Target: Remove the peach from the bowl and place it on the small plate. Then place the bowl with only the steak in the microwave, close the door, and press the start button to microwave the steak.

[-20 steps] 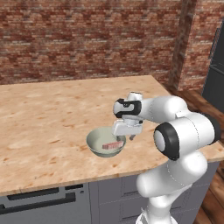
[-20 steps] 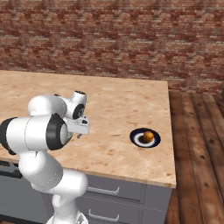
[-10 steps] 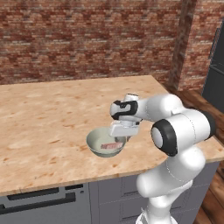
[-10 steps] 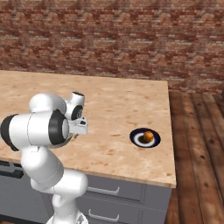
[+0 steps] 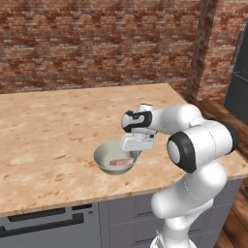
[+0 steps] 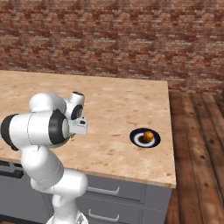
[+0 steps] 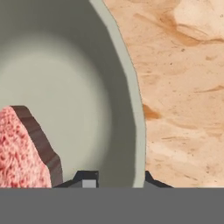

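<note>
The pale grey-cream bowl (image 5: 103, 159) stands near the counter's front edge with the pink steak (image 5: 119, 162) lying in it. My gripper (image 5: 135, 152) reaches down over the bowl's right rim. In the hand view one fingertip (image 7: 89, 178) is inside the bowl (image 7: 65, 83) and the other outside, pressed close on the rim, with the steak (image 7: 17, 148) at the left. The peach (image 6: 148, 136) sits on the small dark plate (image 6: 136, 139) near the counter's right end. The microwave and its door are out of view.
The wooden counter (image 5: 53, 121) stretches wide to the left and behind the bowl, backed by a brick wall (image 5: 97, 43). A dark appliance (image 5: 240, 72) stands at the far right. Grey drawers (image 6: 113, 197) lie under the counter edge.
The fingers have closed from wide open onto the bowl's right rim. The hand has settled slightly lower. Bowl and steak have shifted slightly left; peach and plate have stayed in place.
</note>
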You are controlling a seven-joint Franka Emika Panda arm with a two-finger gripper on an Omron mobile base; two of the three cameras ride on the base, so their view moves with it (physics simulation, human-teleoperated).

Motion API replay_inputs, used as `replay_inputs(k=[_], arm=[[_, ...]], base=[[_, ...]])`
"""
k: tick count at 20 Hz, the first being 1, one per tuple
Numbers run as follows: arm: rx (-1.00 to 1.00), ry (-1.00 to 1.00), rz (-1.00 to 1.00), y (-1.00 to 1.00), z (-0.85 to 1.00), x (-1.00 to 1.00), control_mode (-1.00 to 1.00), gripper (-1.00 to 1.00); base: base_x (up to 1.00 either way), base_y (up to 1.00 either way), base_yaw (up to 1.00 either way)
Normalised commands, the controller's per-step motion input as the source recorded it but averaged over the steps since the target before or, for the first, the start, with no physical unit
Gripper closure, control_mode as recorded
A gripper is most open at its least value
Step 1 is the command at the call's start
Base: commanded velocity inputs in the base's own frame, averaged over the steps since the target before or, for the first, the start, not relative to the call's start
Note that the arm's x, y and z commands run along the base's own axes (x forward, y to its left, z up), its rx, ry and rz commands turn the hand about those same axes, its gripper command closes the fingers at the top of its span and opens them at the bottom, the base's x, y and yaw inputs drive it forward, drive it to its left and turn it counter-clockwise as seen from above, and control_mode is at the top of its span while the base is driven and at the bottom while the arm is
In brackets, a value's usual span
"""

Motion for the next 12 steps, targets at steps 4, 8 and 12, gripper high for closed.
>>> replay_inputs(k=[4,8,12], arm=[[0.03,0.0,-0.02,-0.01,0.16,-0.2,-1.0,1.0],[0.02,-0.01,0.0,0.0,0.45,-0.19,-1.0,1.0],[0.05,0.0,-0.07,-0.26,0.7,-0.12,-1.0,1.0]], base=[[0.0,0.0,0.0],[0.0,0.0,0.0],[0.0,0.0,0.0]])
